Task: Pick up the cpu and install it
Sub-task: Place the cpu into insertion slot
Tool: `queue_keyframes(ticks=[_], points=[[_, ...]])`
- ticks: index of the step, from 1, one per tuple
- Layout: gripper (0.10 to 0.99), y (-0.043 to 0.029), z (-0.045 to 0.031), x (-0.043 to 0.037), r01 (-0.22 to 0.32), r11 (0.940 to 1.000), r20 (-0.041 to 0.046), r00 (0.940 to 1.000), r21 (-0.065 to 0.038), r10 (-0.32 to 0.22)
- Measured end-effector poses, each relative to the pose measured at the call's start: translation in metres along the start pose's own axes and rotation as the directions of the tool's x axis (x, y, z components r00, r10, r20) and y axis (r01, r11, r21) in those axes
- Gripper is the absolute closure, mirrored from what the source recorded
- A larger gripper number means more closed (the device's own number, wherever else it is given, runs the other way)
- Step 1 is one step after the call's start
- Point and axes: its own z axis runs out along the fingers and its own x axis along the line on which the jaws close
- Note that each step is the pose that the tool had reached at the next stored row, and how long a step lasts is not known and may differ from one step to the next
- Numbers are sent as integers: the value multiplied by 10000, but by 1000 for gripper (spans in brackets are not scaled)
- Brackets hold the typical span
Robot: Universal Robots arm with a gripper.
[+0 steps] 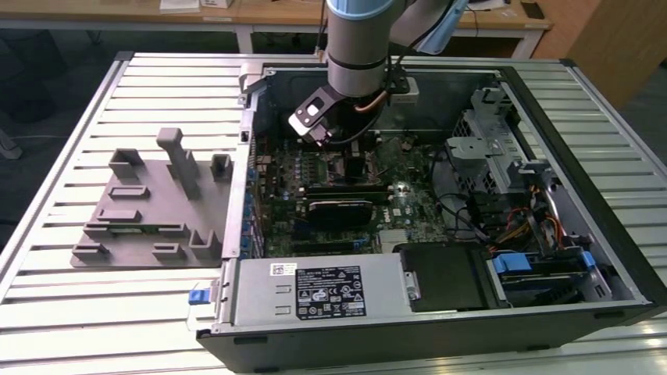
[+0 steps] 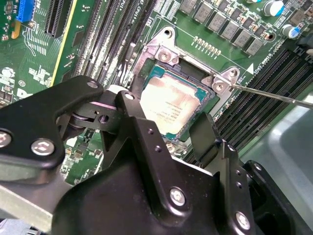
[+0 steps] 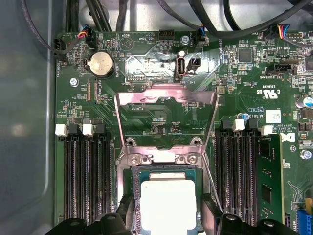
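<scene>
gripper [image 2: 167,115] released, straddling cpu [image 3: 167,203] seated in socket [image 3: 161,157] | risk: cpu knocked askew in socket | cause: gripper clipping its edge

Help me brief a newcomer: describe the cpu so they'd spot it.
Inside the open computer case, find the green motherboard and its two banks of black memory slots. Between them, the cpu lies in the socket: the only flat square with a shiny silver top.
</scene>
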Motion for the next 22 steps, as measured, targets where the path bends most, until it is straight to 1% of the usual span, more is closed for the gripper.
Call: queue_keyframes(ticks=[4, 5, 10, 13, 20, 22], points=[[435, 0, 0, 0, 0, 10000, 0, 10000, 1, 0], [553, 0, -1, 0, 0, 10000, 0, 10000, 1, 0], [553, -1, 2, 2, 0, 10000, -3, 10000, 2, 0], [553, -1, 5, 2, 2, 10000, -53, 10000, 4, -2], [553, -1, 5, 2, 84, 10000, -72, 9999, 2, -84], [553, 0, 0, 4, 83, 10000, -97, 9999, -3, -83]])
